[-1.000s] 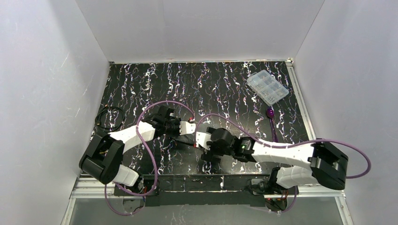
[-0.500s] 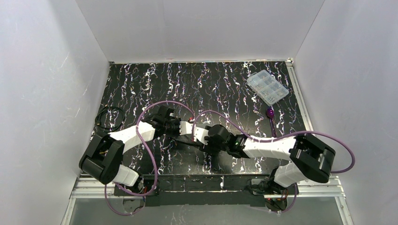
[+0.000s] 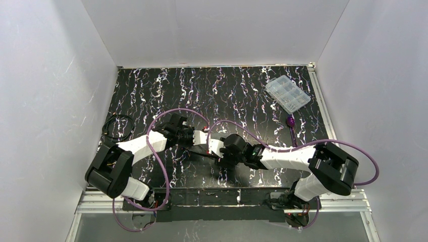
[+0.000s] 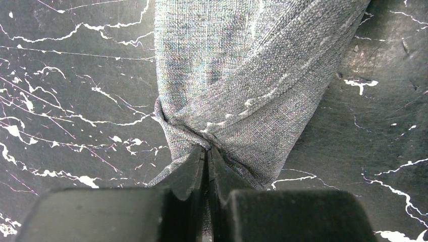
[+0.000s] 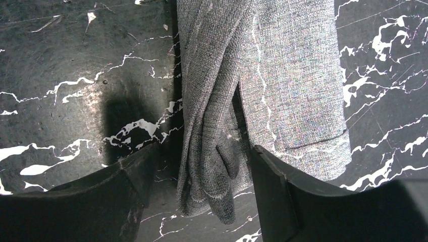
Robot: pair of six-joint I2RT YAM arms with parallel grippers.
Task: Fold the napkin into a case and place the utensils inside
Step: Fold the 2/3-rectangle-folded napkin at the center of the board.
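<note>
The napkin (image 4: 242,75) is a grey woven cloth bunched into a narrow strip on the black marbled table (image 3: 151,96). My left gripper (image 4: 207,151) is shut on a gathered end of it. My right gripper (image 5: 199,174) is open, and its jaws straddle the hanging folded end of the napkin (image 5: 292,91). In the top view the left gripper (image 3: 198,141) and the right gripper (image 3: 214,151) meet at mid-table over the dark cloth (image 3: 204,150). The purple utensils (image 3: 291,122) lie at the right, apart from both grippers; spoon and fork are not separable there.
A clear plastic compartment box (image 3: 287,94) stands at the back right, just beyond the utensils. A coiled black cable (image 3: 117,127) lies at the table's left edge. White walls close in three sides. Purple arm cables loop over the middle.
My right arm has reached left towards the left gripper, and its jaws have narrowed a little around the napkin's end. The left gripper has kept its grip in place.
</note>
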